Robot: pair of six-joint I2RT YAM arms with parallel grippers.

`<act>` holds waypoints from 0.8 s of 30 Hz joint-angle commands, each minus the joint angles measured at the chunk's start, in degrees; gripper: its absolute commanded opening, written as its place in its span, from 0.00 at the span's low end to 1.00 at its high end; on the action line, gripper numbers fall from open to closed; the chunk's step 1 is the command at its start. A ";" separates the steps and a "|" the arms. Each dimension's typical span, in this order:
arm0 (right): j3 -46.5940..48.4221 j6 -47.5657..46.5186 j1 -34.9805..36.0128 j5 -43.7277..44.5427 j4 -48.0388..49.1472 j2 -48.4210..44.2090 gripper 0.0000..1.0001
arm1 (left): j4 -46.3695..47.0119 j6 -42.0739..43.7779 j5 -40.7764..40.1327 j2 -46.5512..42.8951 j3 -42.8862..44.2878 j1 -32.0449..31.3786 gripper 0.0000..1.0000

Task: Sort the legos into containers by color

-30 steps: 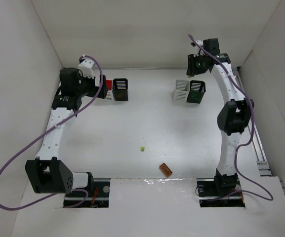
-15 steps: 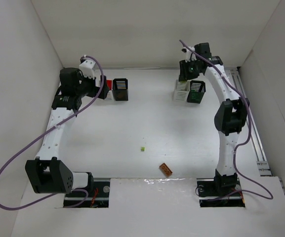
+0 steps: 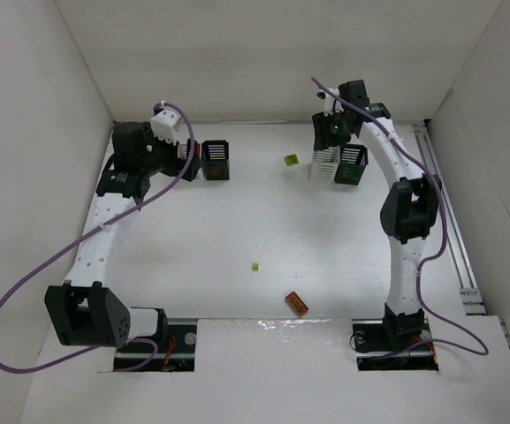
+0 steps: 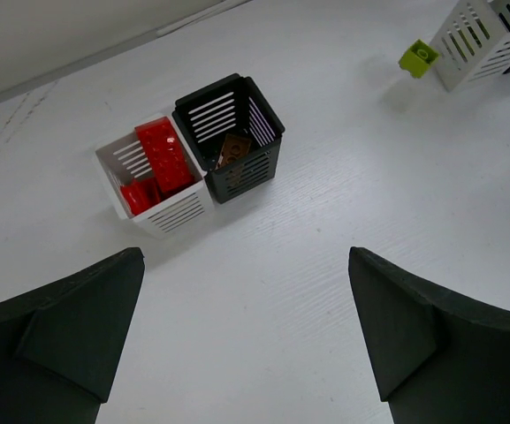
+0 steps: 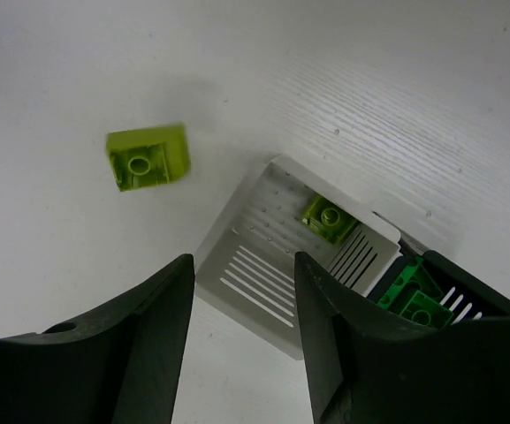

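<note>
The right gripper (image 5: 243,261) now hangs over the white slatted square bin (image 5: 247,287) of the far right pair. Over the last second it has slid leftward off the black slatted bin (image 5: 489,305) beside it. Its two dark fingers stand apart with nothing between them.

Just left of that white bin, above the white table (image 3: 193,230), falls a yellow-green studded plastic brick (image 5: 148,157) that was not there a moment ago. To me it looks like a release that missed: the brick is falling near the bin wall but clear of it. Another yellow-green brick (image 5: 328,218) does rest inside the white bin, and bright green bricks (image 5: 409,296) sit in the black one. So I'd say this brick needs picking up again.

The left gripper (image 4: 246,256), fingers spread wide and empty, hangs above its own pair. There a white bin with red bricks (image 4: 179,212) touches a black bin with an orange-brown brick (image 4: 247,172).

Nearer the arm bases, a tiny yellow-green piece (image 3: 255,266) and an orange brick (image 3: 296,303) are unsorted on the table.
</note>
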 commanded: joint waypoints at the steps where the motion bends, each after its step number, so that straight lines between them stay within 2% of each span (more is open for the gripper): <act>1: -0.66 -0.27 -0.83 0.40 1.60 -4.19 0.55 | 1.50 2.29 2.04 -3.04 -1.03 -1.60 1.00; 7: -4.88 -1.67 -0.83 -4.08 2.65 -9.20 0.56 | 2.03 3.61 1.16 -2.53 -1.55 -4.42 1.00; 11: -7.52 -4.92 2.50 -7.07 5.63 -10.79 0.59 | 2.55 3.61 1.16 -2.52 -2.17 -5.04 1.00; 14: -3.50 -5.55 7.42 -3.92 4.94 -8.43 0.63 | 2.55 3.61 0.63 -1.90 -2.17 -5.04 1.00; 17: 4.50 -2.74 11.47 -1.28 3.89 -2.01 0.73 | 2.55 3.61 -0.42 -1.90 -2.17 -5.04 1.00; 19: 7.75 -1.33 12.79 -0.48 4.40 0.98 0.74 | 2.55 3.09 -1.22 -1.90 -2.17 -5.04 1.00; 22: 6.82 -0.10 13.32 0.13 9.40 3.54 0.79 | 2.55 3.09 -1.74 -1.90 -2.17 -5.04 1.00; 24: 5.31 1.47 13.32 2.15 12.57 4.76 0.91 | 2.55 3.09 -2.27 -1.90 -2.17 -5.04 1.00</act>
